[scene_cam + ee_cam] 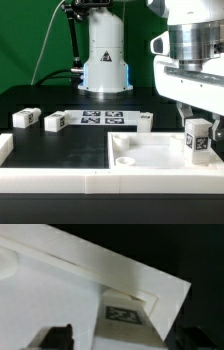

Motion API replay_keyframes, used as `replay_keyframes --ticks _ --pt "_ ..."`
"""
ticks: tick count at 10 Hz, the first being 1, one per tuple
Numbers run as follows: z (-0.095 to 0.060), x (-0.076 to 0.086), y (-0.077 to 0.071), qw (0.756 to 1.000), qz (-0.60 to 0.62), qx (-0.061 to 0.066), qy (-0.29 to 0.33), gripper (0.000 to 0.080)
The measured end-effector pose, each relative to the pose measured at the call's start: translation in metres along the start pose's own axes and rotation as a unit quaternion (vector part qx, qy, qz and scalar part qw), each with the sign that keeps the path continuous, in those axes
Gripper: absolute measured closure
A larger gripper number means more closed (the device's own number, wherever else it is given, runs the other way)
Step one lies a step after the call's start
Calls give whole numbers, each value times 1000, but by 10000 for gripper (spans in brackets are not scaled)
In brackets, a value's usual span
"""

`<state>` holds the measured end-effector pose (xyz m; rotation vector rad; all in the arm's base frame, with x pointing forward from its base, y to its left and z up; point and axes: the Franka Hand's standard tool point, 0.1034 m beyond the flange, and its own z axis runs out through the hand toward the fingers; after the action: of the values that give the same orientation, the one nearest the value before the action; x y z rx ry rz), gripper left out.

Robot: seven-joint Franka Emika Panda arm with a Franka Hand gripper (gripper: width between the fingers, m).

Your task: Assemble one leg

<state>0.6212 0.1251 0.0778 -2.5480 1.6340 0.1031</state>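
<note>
Gripper (125, 337) hovering at right, fingers (57, 336) spreading wide, released; leg (198, 138) standing upright between them at white panel (150, 152) corner.

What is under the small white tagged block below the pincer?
The large white square panel lies under the small white tagged plastic leg. Whether a corner hole is beneath cannot be seen.

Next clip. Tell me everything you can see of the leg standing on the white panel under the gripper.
The leg is a small white block, plastic by its look, with black-and-white square tags on its faces. It stands upright on a corner of the white panel, at the exterior view's right. The open gripper straddles it; gaps show at both fingers.
</note>
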Motion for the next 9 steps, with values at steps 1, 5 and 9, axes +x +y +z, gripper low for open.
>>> replay_keyframes --ticks 1,5,9 --pt "-1 -2 0 999 -47 -8 -5 196" --pt "1 -2 0 946 -325 -15 -5 153" --pt "-2 2 -2 838 -545 -29 7 150"
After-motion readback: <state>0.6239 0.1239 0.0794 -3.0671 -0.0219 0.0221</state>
